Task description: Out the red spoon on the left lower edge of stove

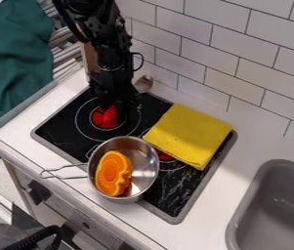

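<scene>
Well, a bright red, rounded spoon, partly hidden by the tool, its grip impossible to tell.

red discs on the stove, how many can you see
2 visible: one red disc up and left of the pot, another red disc peeking out between the pot and yellow cloth. More may be hidden under those two.

Black, grey-rimmed stove, red shape (maybe the spoon, hard to tell) at its upper-left burner
</scene>
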